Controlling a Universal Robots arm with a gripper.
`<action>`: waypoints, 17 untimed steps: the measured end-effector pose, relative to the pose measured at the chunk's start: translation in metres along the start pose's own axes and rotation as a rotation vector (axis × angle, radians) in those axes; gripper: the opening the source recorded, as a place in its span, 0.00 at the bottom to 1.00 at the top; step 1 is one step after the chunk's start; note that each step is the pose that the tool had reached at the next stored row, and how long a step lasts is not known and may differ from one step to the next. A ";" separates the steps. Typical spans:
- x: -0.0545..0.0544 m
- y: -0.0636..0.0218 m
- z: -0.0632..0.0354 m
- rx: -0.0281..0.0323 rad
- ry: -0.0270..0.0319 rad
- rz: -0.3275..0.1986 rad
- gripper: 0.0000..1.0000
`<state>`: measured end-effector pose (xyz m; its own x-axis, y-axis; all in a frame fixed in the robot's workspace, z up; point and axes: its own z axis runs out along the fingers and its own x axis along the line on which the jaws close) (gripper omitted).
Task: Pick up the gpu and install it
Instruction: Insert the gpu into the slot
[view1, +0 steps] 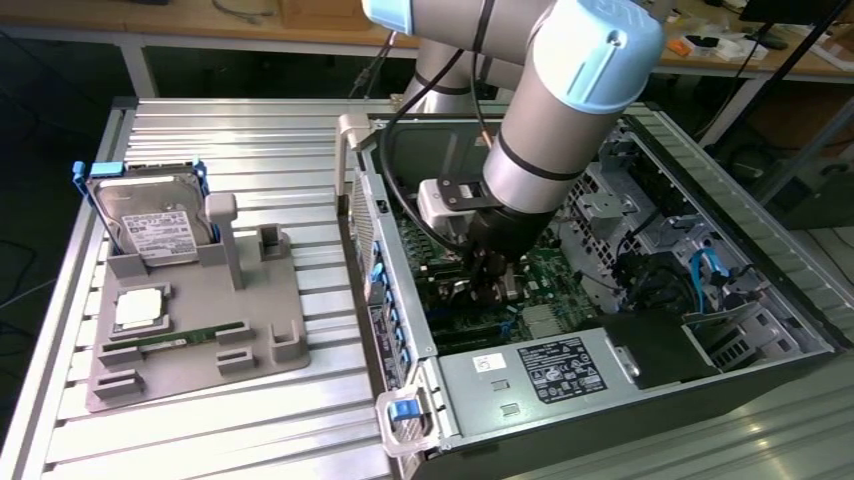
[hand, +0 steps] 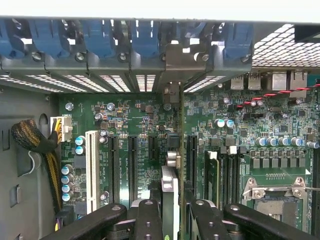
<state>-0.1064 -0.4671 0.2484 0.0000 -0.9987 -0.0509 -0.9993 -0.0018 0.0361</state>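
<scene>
Holding the gpu (hand: 171, 195) edge-on, jaws clenched on it, right in the middle of the exterior frame, just above the motherboard (hand: 145, 125) in the computer case (view1: 461, 400). I'd say keep it dead vertical, square to the long black slot (hand: 191, 155), and push evenly, no rocking.

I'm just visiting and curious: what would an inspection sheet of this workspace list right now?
Surface: ribbed metal table, carrying an open computer case and a grey holder.
Job's things: gpu, seen edge-on between the fingers, above the motherboard slots.
Clutter: hard drive, processor chip and RAM stick on the holder.
Grippers: gripper inside the case, shut on the gpu.
Cables: braided bundle; blue cable.
Surroundings: wooden workbench behind.
</scene>
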 end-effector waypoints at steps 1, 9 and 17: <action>0.000 0.0000 0.0006 0.0001 -0.0001 0.000 0.27; 0.000 0.0005 0.0040 0.0002 -0.0004 0.000 0.27; 0.000 0.0007 0.0052 0.0003 -0.0003 0.000 0.27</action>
<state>-0.1072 -0.4671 0.2432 -0.0001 -0.9987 -0.0512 -0.9994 -0.0018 0.0358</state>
